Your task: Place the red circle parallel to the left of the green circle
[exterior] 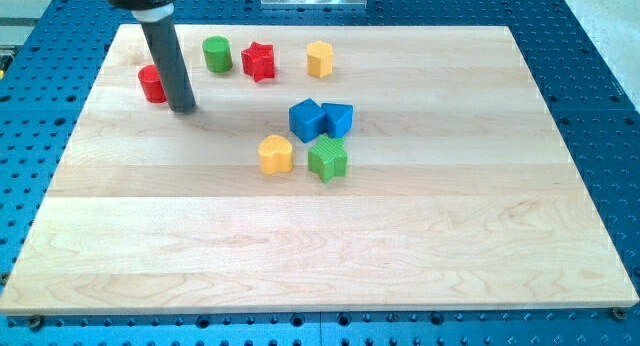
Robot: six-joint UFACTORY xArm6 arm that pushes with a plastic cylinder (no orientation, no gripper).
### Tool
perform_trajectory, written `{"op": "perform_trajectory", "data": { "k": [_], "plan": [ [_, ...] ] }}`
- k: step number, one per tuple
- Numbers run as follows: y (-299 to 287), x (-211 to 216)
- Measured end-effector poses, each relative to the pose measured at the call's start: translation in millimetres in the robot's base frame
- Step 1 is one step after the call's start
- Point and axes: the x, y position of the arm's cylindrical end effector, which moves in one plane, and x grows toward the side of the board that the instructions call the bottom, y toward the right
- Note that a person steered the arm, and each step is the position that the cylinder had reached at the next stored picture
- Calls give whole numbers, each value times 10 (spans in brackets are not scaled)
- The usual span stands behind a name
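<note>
The red circle (152, 83) stands near the board's top left. The green circle (217, 54) stands up and to the right of it, near the top edge. My dark rod comes down from the view's top left, and my tip (184, 110) rests on the board just right of and slightly below the red circle, touching or nearly touching it. The rod hides part of the red circle's right side.
A red star (258, 61) and a yellow hexagon (320, 59) sit right of the green circle. In the middle stand a blue cube (306, 119), a blue triangle-like block (338, 117), a yellow block (275, 154) and a green block (327, 158). The wooden board (400, 236) lies on a blue perforated table.
</note>
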Motion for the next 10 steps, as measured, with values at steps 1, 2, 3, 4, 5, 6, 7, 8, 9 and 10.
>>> {"op": "perform_trajectory", "data": {
  "k": [1,2,3,4,5,6,7,8,9,10],
  "plan": [
    [-112,98],
    [-468,39],
    [-493,-114],
    [-420,-237],
    [-301,-520],
    [-374,-520],
    [-825,-520],
    [-1198,-720],
    [-977,-788],
    [-792,-788]
  ]
}}
